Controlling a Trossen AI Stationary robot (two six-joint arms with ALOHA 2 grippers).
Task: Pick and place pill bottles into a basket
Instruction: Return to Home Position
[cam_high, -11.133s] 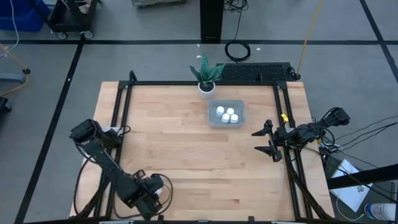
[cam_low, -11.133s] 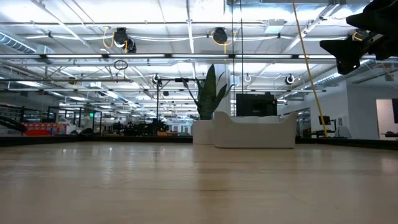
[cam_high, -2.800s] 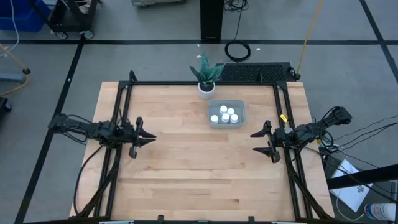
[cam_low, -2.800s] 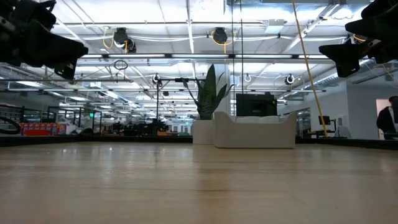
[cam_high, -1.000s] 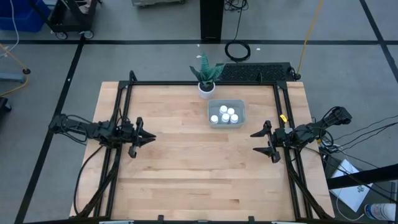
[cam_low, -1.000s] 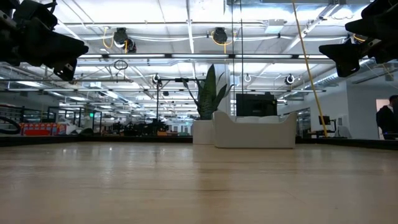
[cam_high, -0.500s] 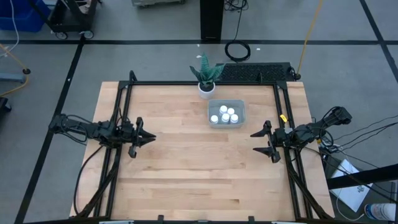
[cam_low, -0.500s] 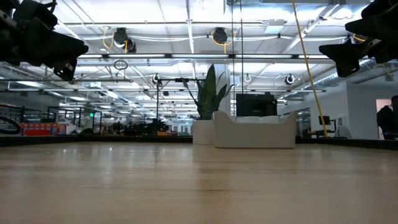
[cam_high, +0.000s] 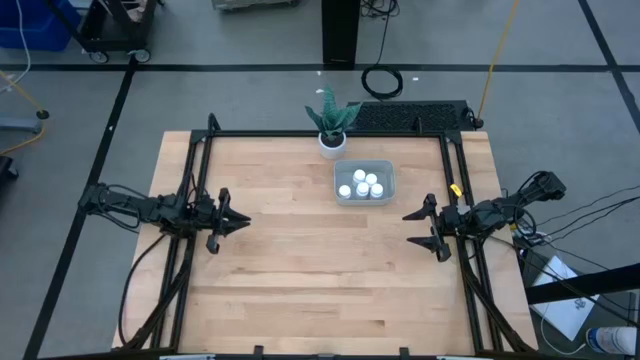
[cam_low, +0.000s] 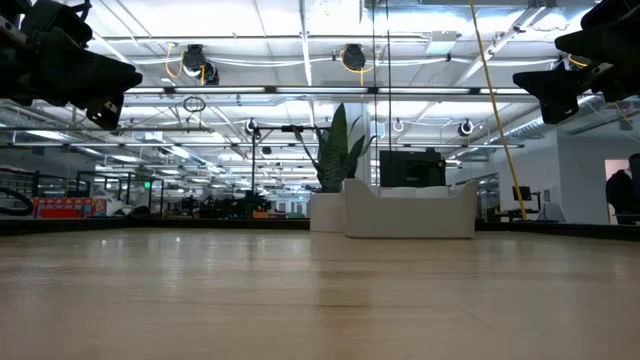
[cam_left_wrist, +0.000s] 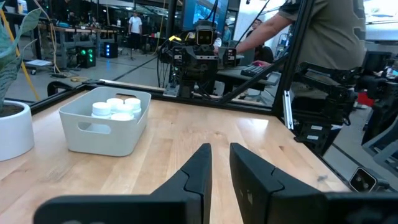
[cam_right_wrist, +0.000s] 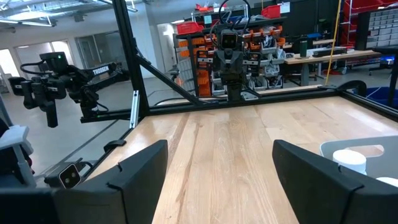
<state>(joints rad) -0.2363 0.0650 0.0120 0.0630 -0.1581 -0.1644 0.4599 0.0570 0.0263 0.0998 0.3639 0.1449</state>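
Observation:
The basket (cam_high: 364, 183), a shallow pale bin, stands on the table at the far middle. Several white pill bottles (cam_high: 362, 184) stand inside it. The basket (cam_left_wrist: 106, 127) and bottles (cam_left_wrist: 118, 107) also show in the left wrist view. My left gripper (cam_high: 243, 222) hovers over the table's left side, shut and empty, pointing right; its fingers leave only a narrow slit (cam_left_wrist: 221, 152). My right gripper (cam_high: 410, 228) hovers over the right side, wide open and empty (cam_right_wrist: 219, 149), pointing left. Both are high above the table in the low view, the left (cam_low: 100, 80) and the right (cam_low: 560, 85).
A white plant pot with green leaves (cam_high: 331, 140) stands just beyond the basket at the far edge. Black frame rails (cam_high: 195, 180) run along the table's left, right and far sides. A person (cam_left_wrist: 329, 37) stands beyond the table's right side. Bare wood lies between the grippers.

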